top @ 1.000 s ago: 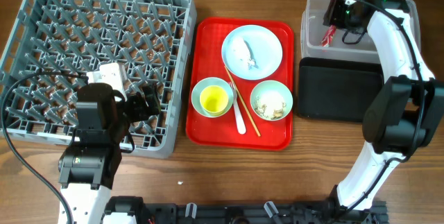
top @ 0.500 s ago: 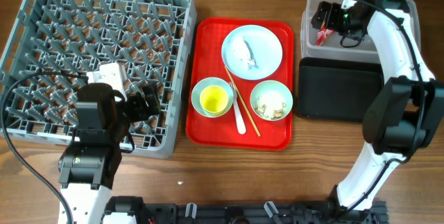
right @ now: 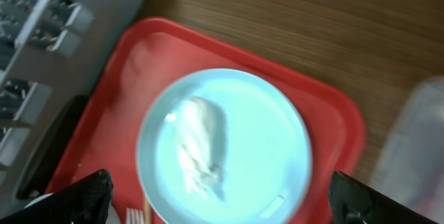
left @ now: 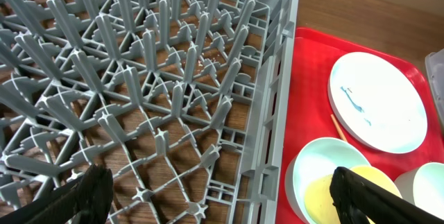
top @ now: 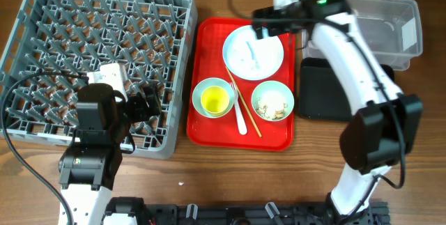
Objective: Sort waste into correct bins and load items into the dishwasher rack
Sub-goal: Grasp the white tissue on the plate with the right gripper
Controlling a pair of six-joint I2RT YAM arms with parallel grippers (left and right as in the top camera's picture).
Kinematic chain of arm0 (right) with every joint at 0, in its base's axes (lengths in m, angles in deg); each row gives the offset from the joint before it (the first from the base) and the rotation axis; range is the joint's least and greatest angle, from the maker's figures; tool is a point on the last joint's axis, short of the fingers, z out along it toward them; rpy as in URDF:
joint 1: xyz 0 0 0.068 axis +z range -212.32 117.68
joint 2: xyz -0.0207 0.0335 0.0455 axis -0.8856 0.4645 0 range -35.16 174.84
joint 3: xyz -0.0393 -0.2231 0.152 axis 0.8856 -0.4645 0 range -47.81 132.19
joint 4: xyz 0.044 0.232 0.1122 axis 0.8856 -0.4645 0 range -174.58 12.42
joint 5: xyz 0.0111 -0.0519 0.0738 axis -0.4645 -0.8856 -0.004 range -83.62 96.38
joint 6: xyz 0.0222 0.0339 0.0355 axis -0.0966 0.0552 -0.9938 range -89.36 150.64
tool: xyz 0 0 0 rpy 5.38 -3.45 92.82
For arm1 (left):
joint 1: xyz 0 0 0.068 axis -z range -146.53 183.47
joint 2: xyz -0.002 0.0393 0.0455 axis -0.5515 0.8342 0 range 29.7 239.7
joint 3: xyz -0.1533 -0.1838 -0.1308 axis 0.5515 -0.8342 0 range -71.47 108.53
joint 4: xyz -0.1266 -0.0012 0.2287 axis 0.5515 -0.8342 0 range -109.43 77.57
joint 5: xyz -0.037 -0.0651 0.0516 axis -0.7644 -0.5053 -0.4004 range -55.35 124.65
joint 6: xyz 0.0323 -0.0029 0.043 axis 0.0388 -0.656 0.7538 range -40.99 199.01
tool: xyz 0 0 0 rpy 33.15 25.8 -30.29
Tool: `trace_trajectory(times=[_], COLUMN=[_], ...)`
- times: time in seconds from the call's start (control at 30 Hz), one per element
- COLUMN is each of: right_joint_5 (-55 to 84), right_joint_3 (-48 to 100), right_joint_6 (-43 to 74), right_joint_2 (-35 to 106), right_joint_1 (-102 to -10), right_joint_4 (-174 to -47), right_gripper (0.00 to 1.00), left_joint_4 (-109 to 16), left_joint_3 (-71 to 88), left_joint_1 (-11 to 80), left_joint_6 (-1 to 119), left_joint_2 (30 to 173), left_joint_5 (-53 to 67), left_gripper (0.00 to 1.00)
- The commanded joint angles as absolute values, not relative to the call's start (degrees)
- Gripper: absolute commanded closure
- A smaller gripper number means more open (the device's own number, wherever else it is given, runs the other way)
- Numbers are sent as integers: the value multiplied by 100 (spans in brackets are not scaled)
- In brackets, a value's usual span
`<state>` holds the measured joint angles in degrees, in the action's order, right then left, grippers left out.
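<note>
The white scrap [top: 250, 56] lies on the plate [top: 268, 40], upper middle of the overhead frame; the right gripper [top: 277, 20] hovers at the plate's upper edge. In the left wrist view, the left gripper [left: 222, 193] hangs over the dishwasher rack [left: 159, 78], fingers apart and empty. In the right wrist view, the fingers stand wide apart above the white scrap. The step seems to be waste sorting; next, the right gripper must descend and close on the white scrap.

Waste on plate [top: 269, 42] and in bowl [top: 289, 97]
White plate carries a crumpled scrap [top: 251, 56] (near its centre); mint bowl holds beige crumbs [top: 271, 105].
</note>
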<state>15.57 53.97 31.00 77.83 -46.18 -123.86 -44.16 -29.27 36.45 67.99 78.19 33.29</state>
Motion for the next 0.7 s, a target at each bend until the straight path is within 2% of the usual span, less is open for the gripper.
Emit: trace_trajectory(times=[0.0, 0.1, 0.43, 0.6, 0.67], right_joint_5=[1164, 1166, 1061, 1065, 1063], right_joint_3=[5445, 5445, 5445, 5445, 5421], right_joint_6=[3196, 3083, 2090, 1843, 1843], right_joint_2=[8207, 8526, 9344, 9667, 9700], right_joint_1=[-4304, -4122, -4030, -4030, -4030], right_joint_4=[-12249, -12172, -11978, -12028, -12028], right_gripper=[2, 5, 32, 42, 51], left_joint_4=[-4396, -4396, -4396, -4398, -4396], left_joint_3=[-2820, -2820, -2820, -2820, -2820], left_joint_1=[3608, 3608, 3608, 3608, 3608], left_joint_6=[6831, 6831, 6831, 6831, 6831], left_joint_2=[7826, 7826, 7826, 7826, 7826], left_joint_5=[3327, 3324, 3324, 3324, 3324], left_gripper=[0, 0, 0, 0, 0])
